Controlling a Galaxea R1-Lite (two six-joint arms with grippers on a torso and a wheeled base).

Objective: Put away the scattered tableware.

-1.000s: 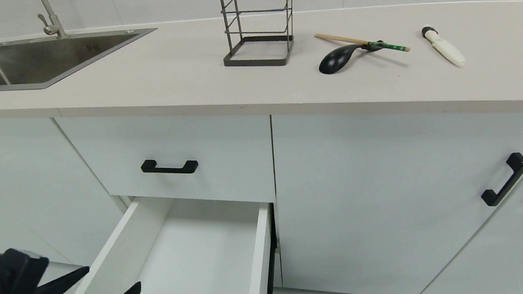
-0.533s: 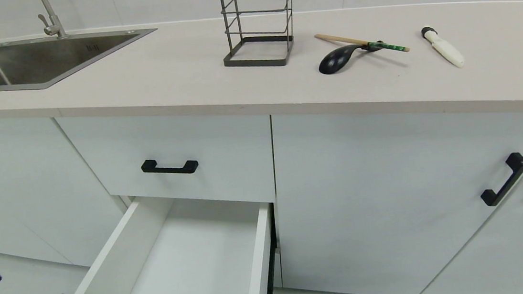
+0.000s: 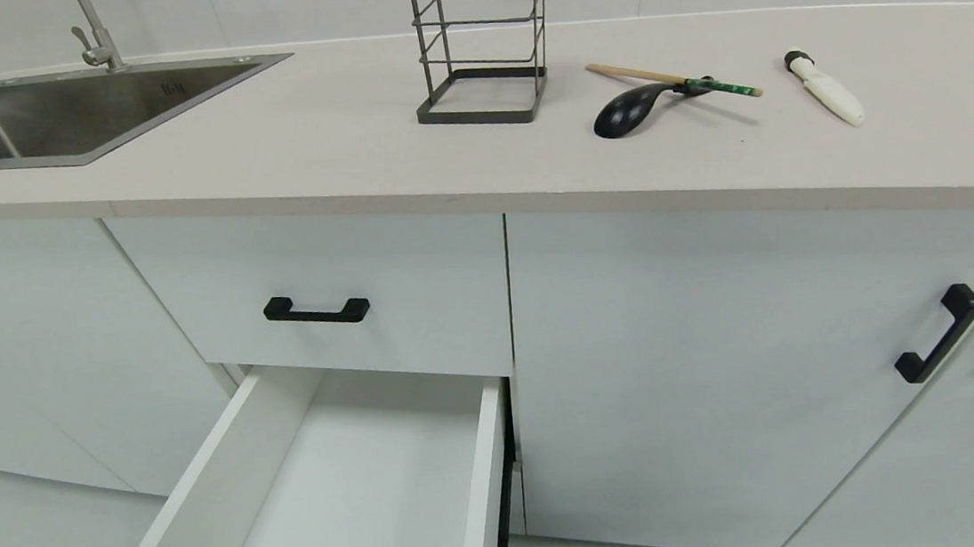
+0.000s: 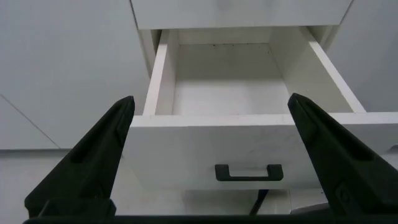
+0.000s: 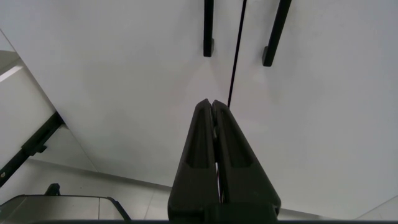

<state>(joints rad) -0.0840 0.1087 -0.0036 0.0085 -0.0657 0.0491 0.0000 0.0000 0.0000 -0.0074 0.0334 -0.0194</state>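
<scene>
On the countertop (image 3: 305,148) at the right lie a black spoon (image 3: 628,110), a wooden chopstick with a green end (image 3: 672,80) resting across the spoon's handle, and a white utensil with a black cap (image 3: 826,86). Below the counter the lower drawer (image 3: 203,479) stands pulled out and empty. My left gripper (image 4: 211,102) is open, low in front of the drawer front (image 4: 186,149) and its black handle (image 4: 249,172), holding nothing. My right gripper (image 5: 212,104) is shut and empty, facing white cabinet doors (image 5: 124,93).
A dark wire rack (image 3: 478,38) stands mid-counter, left of the utensils. A steel sink (image 3: 69,108) with a tap sits at the far left. The upper drawer (image 3: 316,310) is closed. Cabinet doors with black handles (image 3: 939,333) fill the right.
My left gripper has drawn back from the drawer's front edge, to the left, and left the head view. The drawer stays open.
</scene>
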